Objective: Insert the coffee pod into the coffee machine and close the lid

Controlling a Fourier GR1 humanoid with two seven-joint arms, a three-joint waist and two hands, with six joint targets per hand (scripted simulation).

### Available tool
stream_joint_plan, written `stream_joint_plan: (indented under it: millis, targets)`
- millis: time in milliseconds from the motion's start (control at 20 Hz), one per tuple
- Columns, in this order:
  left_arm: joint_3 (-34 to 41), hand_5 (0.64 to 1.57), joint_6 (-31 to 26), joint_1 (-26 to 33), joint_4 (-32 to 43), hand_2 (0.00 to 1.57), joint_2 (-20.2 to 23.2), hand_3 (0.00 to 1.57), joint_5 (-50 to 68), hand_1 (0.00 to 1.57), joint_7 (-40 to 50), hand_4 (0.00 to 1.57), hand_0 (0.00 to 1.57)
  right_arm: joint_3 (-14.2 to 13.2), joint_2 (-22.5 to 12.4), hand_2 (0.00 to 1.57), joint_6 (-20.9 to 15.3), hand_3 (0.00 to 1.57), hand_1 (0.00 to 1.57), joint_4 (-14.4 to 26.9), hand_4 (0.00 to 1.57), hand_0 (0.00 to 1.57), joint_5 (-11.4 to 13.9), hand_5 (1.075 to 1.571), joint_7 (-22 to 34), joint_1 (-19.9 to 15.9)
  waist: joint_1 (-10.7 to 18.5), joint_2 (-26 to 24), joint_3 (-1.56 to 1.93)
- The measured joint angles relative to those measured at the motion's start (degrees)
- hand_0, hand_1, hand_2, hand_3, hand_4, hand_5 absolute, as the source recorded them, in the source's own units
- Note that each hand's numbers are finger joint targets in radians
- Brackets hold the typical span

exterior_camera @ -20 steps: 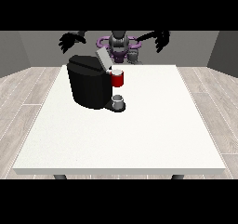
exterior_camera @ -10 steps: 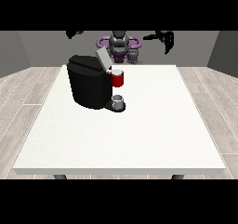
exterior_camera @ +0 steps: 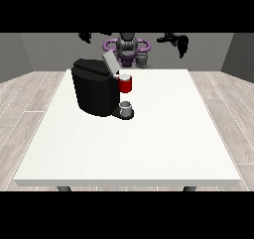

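Both my hands up high, well behind machine [exterior_camera: 96, 87], nothing held. Hand at view's right [exterior_camera: 179, 41] raised above far worktop [exterior_camera: 163, 134] edge, fingers hanging down relaxed. Hand at view's left [exterior_camera: 86, 36] mostly cut by top of view; can't tell its fingers. Lid [exterior_camera: 109, 63] tilted up, open. Red thing at the machine [exterior_camera: 125, 84] under lid. Grey thing [exterior_camera: 126, 107] sits on machine's base; can't tell if pod. Judgement: nothing done; grasp, insertion, lid closing all left.
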Motion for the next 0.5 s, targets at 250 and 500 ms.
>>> stream_joint_plan:
  millis: [250,500]
  targets:
    - [-3.00,1.571,1.71,3.77,-6.55,0.00,-1.22,0.00,2.36,0.00,1.89,0.00,0.00,0.59,1.13,0.00,0.58,0.00,0.00,1.59,0.00,0.00,0.40,1.571,0.97,-2.63,0.05,2.07,0.01]
    - [-4.88,1.571,2.24,6.38,-12.86,0.00,-0.84,0.00,5.92,0.00,4.53,0.00,0.00,-1.96,0.41,0.00,1.72,0.00,0.00,5.63,0.00,0.00,-0.84,1.571,0.10,-6.01,0.77,5.13,0.01]
